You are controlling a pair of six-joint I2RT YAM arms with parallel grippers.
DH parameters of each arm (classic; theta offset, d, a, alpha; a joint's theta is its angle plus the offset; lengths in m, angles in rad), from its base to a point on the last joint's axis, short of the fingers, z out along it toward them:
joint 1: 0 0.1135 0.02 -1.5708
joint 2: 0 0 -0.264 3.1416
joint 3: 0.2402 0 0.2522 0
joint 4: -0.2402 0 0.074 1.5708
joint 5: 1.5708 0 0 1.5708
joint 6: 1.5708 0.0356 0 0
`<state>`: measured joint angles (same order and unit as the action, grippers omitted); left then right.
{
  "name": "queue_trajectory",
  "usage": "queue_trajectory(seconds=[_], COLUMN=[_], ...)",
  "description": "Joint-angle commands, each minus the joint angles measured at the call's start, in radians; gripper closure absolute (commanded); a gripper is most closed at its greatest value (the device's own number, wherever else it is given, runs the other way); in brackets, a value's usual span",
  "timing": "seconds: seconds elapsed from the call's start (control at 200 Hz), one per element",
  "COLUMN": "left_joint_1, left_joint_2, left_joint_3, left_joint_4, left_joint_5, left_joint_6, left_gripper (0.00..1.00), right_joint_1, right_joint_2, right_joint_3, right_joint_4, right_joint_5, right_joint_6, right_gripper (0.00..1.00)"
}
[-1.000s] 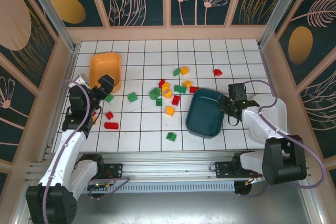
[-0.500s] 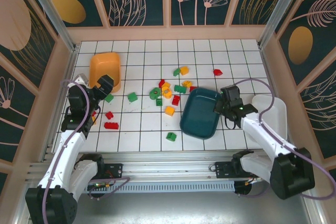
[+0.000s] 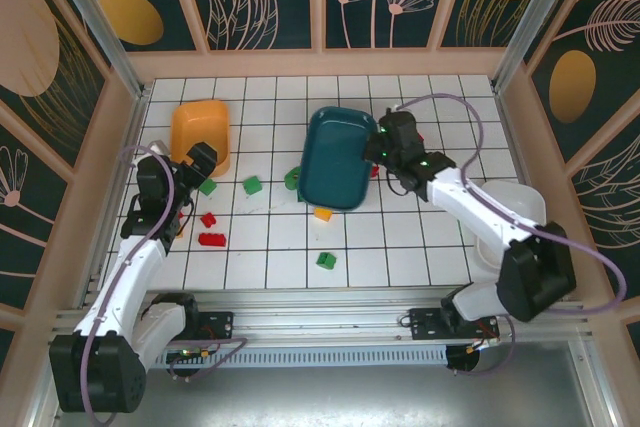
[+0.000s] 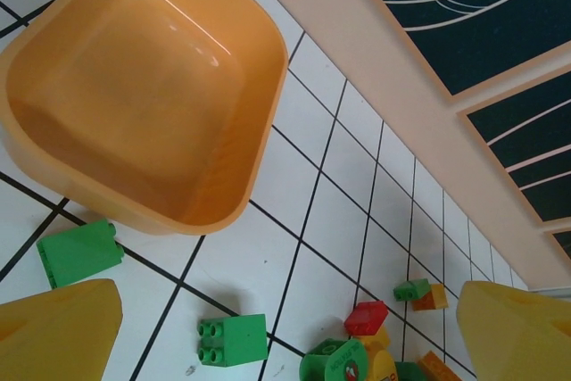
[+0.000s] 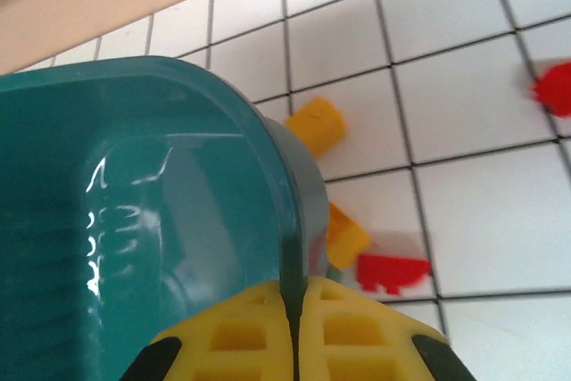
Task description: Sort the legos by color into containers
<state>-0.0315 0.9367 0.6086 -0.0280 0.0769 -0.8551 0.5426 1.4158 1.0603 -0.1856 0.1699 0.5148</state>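
Right pincer (image 3: 381, 150): clamped shut on the 3 o'clock rim of the dark teal tray (image 3: 330, 162), which sits over several legos (image 3: 252, 185) near the table (image 3: 400, 247) centre.
Left pincer (image 3: 202, 161): spread wide, empty, at the 5 o'clock corner of the orange tray (image 3: 195, 127).
White tray (image 3: 525, 205): table's 4 o'clock edge.

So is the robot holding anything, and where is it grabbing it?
Yes. The right gripper is pinching the dark teal tray by its rim. The left gripper is open and holds nothing.
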Motion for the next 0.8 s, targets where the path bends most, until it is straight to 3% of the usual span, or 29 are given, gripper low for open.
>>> queue_trajectory(seconds=[0.0, 0.185, 0.395, 0.796], left_joint_1=[0.002, 0.002, 0.002, 0.003], left_joint_2=[0.024, 0.045, 0.023, 0.046], left_joint_3=[0.043, 0.058, 0.045, 0.043], left_joint_4=[-0.015, -0.059, -0.069, -0.046], left_joint_5=[-0.006, 0.008, -0.007, 0.026], left_joint_6=[-0.001, 0.035, 0.034, 0.022], left_gripper=[0.04, 0.04, 0.04, 0.04], right_joint_1=[0.048, 0.073, 0.106, 0.097], right_joint_2=[0.270, 0.589, 0.745, 1.025], right_joint_3=[0.279, 0.634, 0.872, 1.156], right_joint_4=[0.152, 0.101, 0.001, -0.103], right_joint_5=[-0.040, -0.116, -0.112, -0.188], right_joint_6=[0.010, 0.015, 0.019, 0.013], right_gripper=[1.00, 1.00, 1.00, 1.00])
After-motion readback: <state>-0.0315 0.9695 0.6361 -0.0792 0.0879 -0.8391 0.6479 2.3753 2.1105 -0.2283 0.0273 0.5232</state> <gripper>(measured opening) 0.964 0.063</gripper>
